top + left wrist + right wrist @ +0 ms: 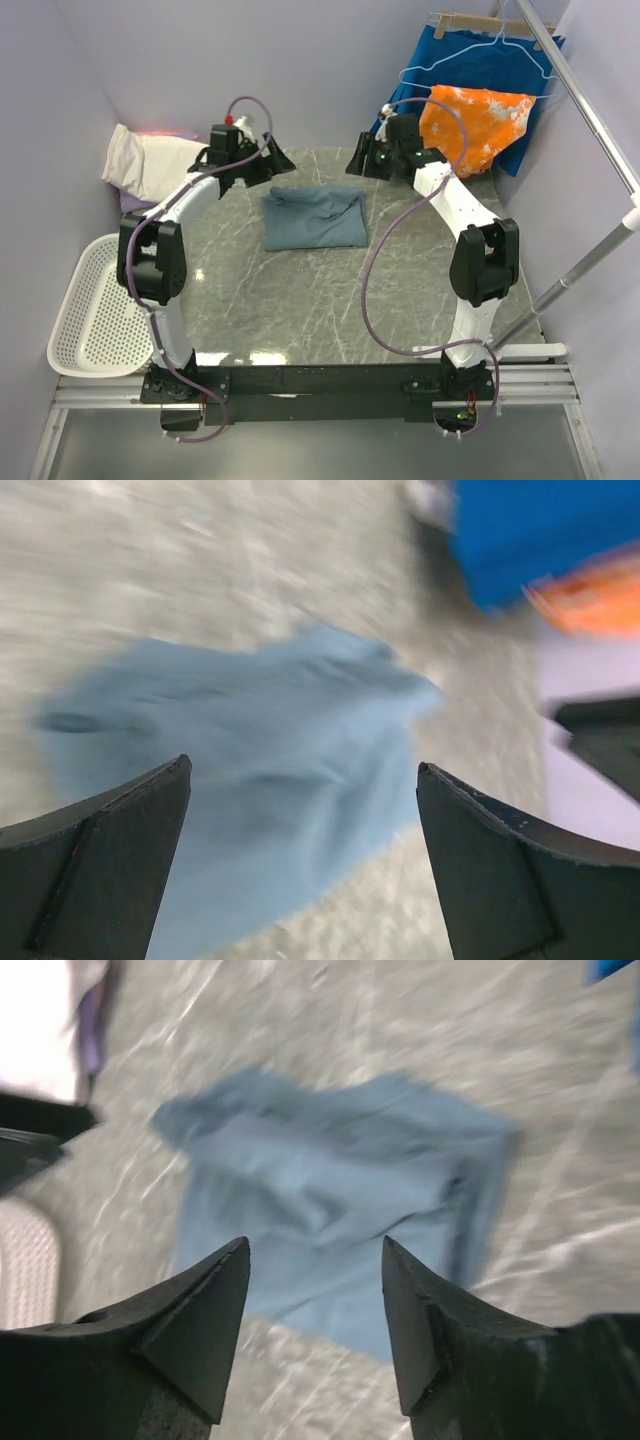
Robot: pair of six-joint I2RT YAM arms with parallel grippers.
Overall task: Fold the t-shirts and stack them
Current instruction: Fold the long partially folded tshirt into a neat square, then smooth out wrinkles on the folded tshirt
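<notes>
Top external view: the blue-grey t-shirt (315,218) lies roughly folded and a little rumpled on the marbled surface (300,310). It sits in the gap between the two sets of jaws and slightly nearer the arm bases than either. The left jaws are off its far left corner and the right jaws off its far right corner, and neither touches the cloth. Outward of the left jaws, against the wall, rests the cream-white t-shirt (150,165), folded. Behind and outward of the right jaws hang an orange-and-white cloth (475,125) and a royal-blue garment (470,60). A white basket (95,320) sits at the surface's left edge, well back from the left jaws toward the arm base.

Left wrist view, blurred: the left jaws stand spread wide with nothing between them. The blue-grey shirt lies on the surface below and ahead of them, filling the gap between the two fingertips (150,810) and clear of both.

Right wrist view, also blurred: the right jaws are parted and empty. The same shirt lies ahead of the gap between them, not touching either. Far ahead on their left side shows the cream-white shirt, with a strip of the lavender t-shirt (92,1030) at its edge.
</notes>
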